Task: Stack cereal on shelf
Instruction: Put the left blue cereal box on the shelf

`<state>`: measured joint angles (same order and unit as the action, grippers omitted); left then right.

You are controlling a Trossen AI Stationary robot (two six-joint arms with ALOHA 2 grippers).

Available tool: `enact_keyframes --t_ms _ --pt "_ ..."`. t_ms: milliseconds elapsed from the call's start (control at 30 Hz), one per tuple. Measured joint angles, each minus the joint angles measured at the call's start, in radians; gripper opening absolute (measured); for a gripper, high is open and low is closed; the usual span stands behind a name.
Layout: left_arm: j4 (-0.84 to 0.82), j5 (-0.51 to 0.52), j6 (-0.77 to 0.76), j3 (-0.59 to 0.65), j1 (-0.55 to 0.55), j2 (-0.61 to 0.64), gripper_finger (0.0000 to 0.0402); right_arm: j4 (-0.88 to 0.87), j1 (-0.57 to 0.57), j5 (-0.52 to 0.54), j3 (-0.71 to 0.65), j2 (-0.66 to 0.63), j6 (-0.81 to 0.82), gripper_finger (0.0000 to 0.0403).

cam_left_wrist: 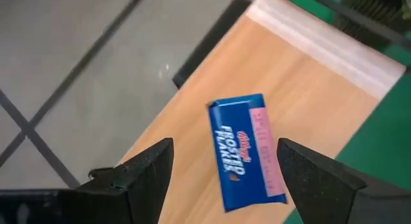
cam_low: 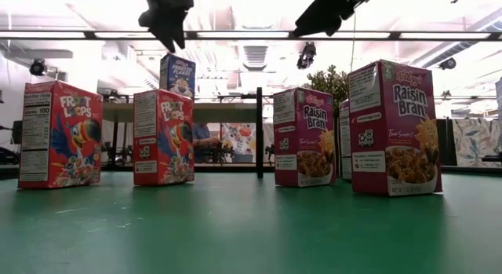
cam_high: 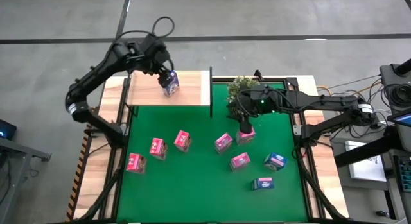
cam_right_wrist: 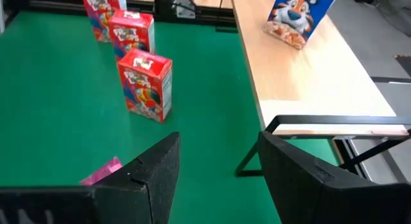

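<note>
Blue Frosted Flakes box (cam_high: 171,83) standing on the shelf (cam_high: 192,89), left end effector (cam_left_wrist: 221,169) open just above it, not gripping, right end effector (cam_right_wrist: 218,166) open over a pink box (cam_high: 244,135) on the green mat (cam_high: 192,179), other boxes scattered on the mat.

You have a blue Frosted Flakes box (cam_left_wrist: 244,150) with white lettering and a pink side strip standing on the pale light-wood shelf (cam_high: 148,90), at about eleven o'clock on the green mat (cam_high: 205,192). Three red Froot Loops boxes (cam_right_wrist: 145,83) with a multicoloured bird printed on them sit around eight o'clock. Magenta Raisin Bran boxes (cam_low: 394,126) with white labels cluster near the centre, and two blue boxes (cam_high: 274,161) lie at four o'clock. A dark green potted plant (cam_high: 241,89) sits at one o'clock
</note>
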<state>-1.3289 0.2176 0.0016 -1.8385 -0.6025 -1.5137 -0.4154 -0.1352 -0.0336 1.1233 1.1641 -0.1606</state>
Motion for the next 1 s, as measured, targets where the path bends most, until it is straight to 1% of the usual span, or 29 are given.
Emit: enact_keyframes --t_ms 100,200,300,367,433,500,533,567,667,833,1000 --pt "-0.034 -0.001 0.009 -0.065 0.001 -0.050 0.0261 -0.001 0.000 -0.001 -0.004 0.000 -0.009 0.0196" --pt "-0.043 0.000 0.017 -0.112 0.000 -0.073 0.0257 -0.001 0.000 -0.001 -0.004 0.000 -0.013 0.0196" --pt "-0.069 0.000 0.036 -0.146 0.000 -0.079 0.0230 -0.001 0.000 -0.003 -0.004 0.000 -0.015 0.0196" --pt "-0.099 0.000 0.048 -0.151 0.000 -0.080 0.0185 -0.001 0.000 -0.004 -0.004 0.000 -0.016 0.0196" --pt "-0.116 0.000 0.057 -0.141 0.000 -0.081 0.0118 -0.001 0.000 -0.004 -0.004 0.000 -0.016 0.0196" --pt "-0.122 -0.003 0.065 -0.120 0.000 -0.077 0.0040 -0.001 0.000 -0.017 -0.004 0.000 -0.018 0.0196" --pt "-0.121 -0.008 0.065 -0.113 0.000 -0.077 0.0021 -0.001 0.000 -0.020 -0.004 0.000 -0.019 0.0196" --pt "-0.118 -0.015 0.067 -0.107 0.000 -0.077 0.0017 0.000 0.000 -0.021 -0.004 0.000 -0.018 0.0196" --pt "-0.116 -0.019 0.069 -0.085 0.005 -0.077 0.0022 -0.001 0.000 -0.023 -0.004 0.000 -0.015 0.0196" --pt "-0.110 -0.019 0.069 -0.028 0.005 -0.077 0.0003 -0.001 0.000 -0.023 -0.005 0.000 -0.015 0.0196" --pt "-0.102 -0.018 0.094 -0.011 0.005 -0.076 0.0001 -0.001 0.000 -0.023 -0.005 0.000 -0.015 0.0196"
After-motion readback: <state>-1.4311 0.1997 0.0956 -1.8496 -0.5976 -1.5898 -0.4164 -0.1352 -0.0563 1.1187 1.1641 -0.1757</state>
